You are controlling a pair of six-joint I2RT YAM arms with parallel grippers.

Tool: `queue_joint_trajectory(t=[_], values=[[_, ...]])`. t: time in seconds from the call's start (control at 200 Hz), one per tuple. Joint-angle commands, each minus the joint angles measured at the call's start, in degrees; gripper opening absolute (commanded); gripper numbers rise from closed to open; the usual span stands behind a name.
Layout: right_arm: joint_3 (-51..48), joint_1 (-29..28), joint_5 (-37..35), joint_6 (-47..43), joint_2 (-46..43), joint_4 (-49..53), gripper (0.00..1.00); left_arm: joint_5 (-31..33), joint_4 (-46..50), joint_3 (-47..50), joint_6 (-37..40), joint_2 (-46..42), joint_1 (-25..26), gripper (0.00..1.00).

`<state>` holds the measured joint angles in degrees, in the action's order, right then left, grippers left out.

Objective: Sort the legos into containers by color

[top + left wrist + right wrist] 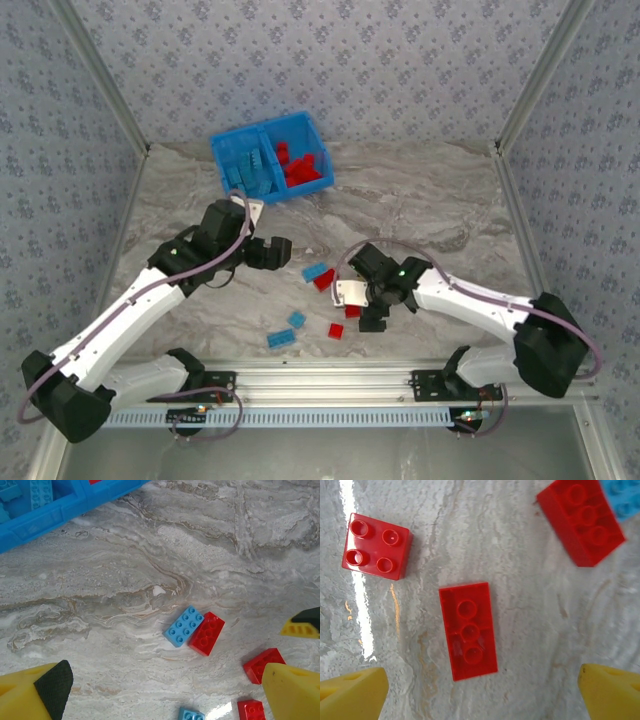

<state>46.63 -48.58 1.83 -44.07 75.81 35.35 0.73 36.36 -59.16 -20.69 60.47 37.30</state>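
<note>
On the marbled tabletop, the right gripper [480, 692] hangs with jaws spread wide, gripping nothing, above a red lego [468, 631] lying studs-down. The left gripper [170, 690], equally wide and empty, overlooks a blue lego [184, 625] touching a second red lego [207, 633]. Behind, the blue bin [220, 155] holds light-blue bricks [250, 172] in its left compartment and red bricks [300, 168] in its right.

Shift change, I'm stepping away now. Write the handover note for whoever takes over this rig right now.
Left gripper: open, empty, above the table near the bin.
Right gripper: open, empty, over an upside-down red brick.
Done: blue bricks lie in the bin's left compartment, red bricks in its right.
Left: six loose legos seen on the table, three red and three blue; one blue brick touches a red one.
</note>
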Motion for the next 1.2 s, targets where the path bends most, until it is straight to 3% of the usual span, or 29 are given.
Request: queue_joint_trajectory(t=[0.0,0.135,0.32,0.485,0.615,0.78,0.949,1.064,1.194], values=[[0.2,0.69,5.16,-3.81,3.2,-3.25,0.98,0.23,-0.71,0.76,-0.5,-2.15,0.22,0.99],[0.85,1.21,7.16,-4.95,8.21,-5.57,0.89,0.16,-0.49,0.86,-0.45,-2.2,0.22,0.99],[1.56,1.52,7.52,-4.86,12.74,-4.21,0.65,0.27,-0.27,1.19,-0.76,-3.01,0.21,0.99],[0.42,1.7,7.58,-4.14,11.4,-4.48,0.41,0.5,-0.5,1.59,-1.01,-3.51,0.23,0.99],[-0.57,1.8,6.09,-3.22,7.47,-5.32,0.28,-0.11,-0.68,1.34,-1.13,-3.33,0.21,0.99],[-2.06,2.77,8.07,-0.87,-4.08,-9.36,0.26,-0.25,-0.8,0.77,-1.03,-3.4,0.22,0.99],[-2.88,6.13,10.96,8.24,-15.63,-21.88,0.27,-0.94,-1.26,0.29,-0.87,-4.07,0.21,0.99],[-0.14,9.11,11.23,19.31,-15.95,-29.46,0.29,-1.94,-2.88,0.73,-0.67,-5.28,0.21,0.99],[7.46,12.72,10.08,36.27,-9.1,-32.89,0.28,-1.97,-3.55,0.88,-0.76,-6.18,0.23,0.99]])
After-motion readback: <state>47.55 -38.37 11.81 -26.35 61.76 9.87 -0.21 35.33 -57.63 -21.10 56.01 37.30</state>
